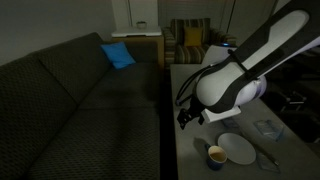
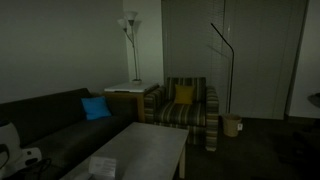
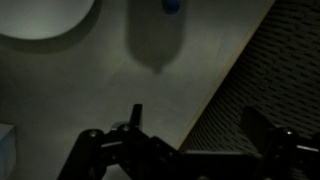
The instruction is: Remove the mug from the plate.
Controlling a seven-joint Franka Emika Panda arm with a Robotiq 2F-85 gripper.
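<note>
The dark-blue mug (image 1: 216, 155) with a pale rim stands near the table's front, beside the left edge of the round white plate (image 1: 240, 149). In the wrist view only the mug's blue handle (image 3: 172, 5) shows at the top. Bare table separates it from the plate (image 3: 40, 20) at the top left. My gripper (image 1: 187, 117) hangs above the table's sofa-side edge, behind the mug and apart from it. Its fingers (image 3: 176, 138) are spread wide and hold nothing. Neither mug nor plate shows in the exterior view that faces the armchair.
The pale table (image 1: 200, 140) stands against a dark sofa (image 1: 80, 100) with a blue cushion (image 1: 118, 54). A small bluish-clear item (image 1: 266, 128) lies behind the plate. A pale tissue box (image 2: 105, 165) sits on the table. A striped armchair (image 2: 190, 105) and a floor lamp (image 2: 130, 40) stand behind.
</note>
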